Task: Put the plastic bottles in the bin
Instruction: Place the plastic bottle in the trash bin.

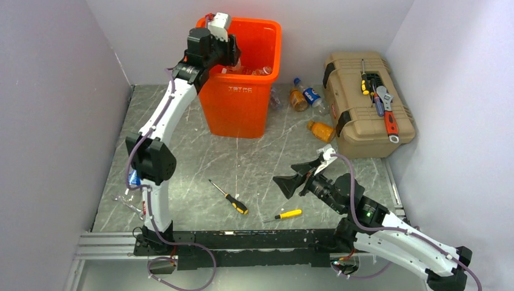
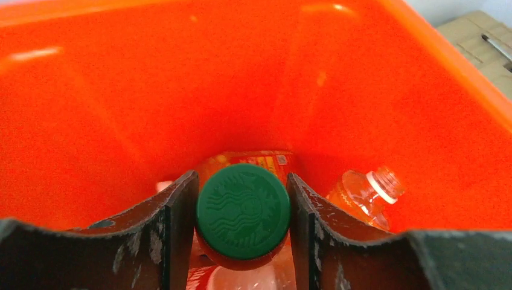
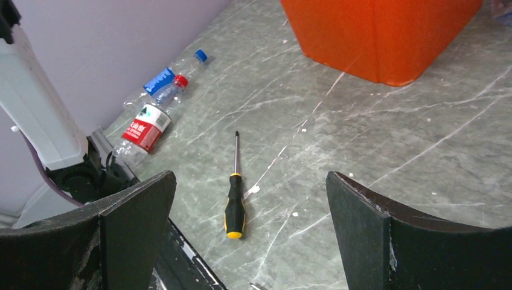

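Your left gripper [image 2: 242,181] hangs inside the mouth of the orange bin [image 1: 242,100]. Its two jaws are partly closed and press on either side of a bottle with a green cap [image 2: 243,210], which faces the wrist camera. Lower in the bin, down and to the right of that gripper, lies an uncapped bottle [image 2: 368,193] with an orange tint. Your right gripper [image 3: 250,176] is spread wide and holds nothing, well above the grey counter [image 3: 362,133]. Just ahead of it, slightly to its left, lies a screwdriver [image 3: 234,202] with a black and yellow handle, its tip pointing away. Farther ahead and to its left, two clear bottles [image 3: 145,130] lie along the wall [image 3: 108,36], one with a red label and red cap, the other with a blue cap. The bin stands ahead of this gripper to its right. Beyond the right gripper, toward the back, three more bottles [image 1: 321,130] lie on the counter between the bin and a tan toolbox [image 1: 357,115].
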Controlling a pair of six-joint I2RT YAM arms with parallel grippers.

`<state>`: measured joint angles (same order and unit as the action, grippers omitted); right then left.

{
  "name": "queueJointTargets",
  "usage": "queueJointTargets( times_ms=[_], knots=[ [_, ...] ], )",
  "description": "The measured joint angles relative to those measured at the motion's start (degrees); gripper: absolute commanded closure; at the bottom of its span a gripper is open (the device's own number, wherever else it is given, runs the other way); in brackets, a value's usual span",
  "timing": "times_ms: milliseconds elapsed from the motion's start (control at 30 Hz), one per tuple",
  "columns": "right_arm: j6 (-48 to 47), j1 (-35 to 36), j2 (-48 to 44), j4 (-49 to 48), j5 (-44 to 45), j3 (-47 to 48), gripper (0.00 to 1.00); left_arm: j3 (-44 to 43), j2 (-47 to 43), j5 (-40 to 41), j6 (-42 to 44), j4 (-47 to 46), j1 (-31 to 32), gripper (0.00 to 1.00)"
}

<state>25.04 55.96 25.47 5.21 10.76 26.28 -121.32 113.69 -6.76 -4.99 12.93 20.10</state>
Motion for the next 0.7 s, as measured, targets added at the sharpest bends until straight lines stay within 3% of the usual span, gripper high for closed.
queueJointTargets(
  times_ms=[133,267,300,367,467,700],
  knots=[
    [-0.2,0.0,-0.1,0.5,1.2,0.0,0.00,-7.7,6.2,-4.0,-2.4,6.2,0.0,1.00],
    [-0.2,0.0,-0.1,1.4,1.9,0.0,0.00,-6.5,6.1,-10.0,-5.1,4.9,0.0,0.98],
    [-0.2,0.0,-0.1,1.4,2.2,0.0,0.00,-4.9,5.3,-11.4,-5.9,3.1,0.0,0.82],
    [-0.2,0.0,-0.1,1.5,2.4,0.0,0.00,-1.3,3.2,-14.2,-7.6,-0.9,0.0,0.39],
    [-0.2,0.0,-0.1,1.8,2.7,0.0,0.00,0.7,1.6,-17.0,-10.2,-4.2,-0.1,0.03],
    [-0.4,0.0,0.0,2.1,3.9,0.0,0.00,1.0,-3.1,-18.2,-12.3,-8.5,-0.1,0.01]
  ],
)
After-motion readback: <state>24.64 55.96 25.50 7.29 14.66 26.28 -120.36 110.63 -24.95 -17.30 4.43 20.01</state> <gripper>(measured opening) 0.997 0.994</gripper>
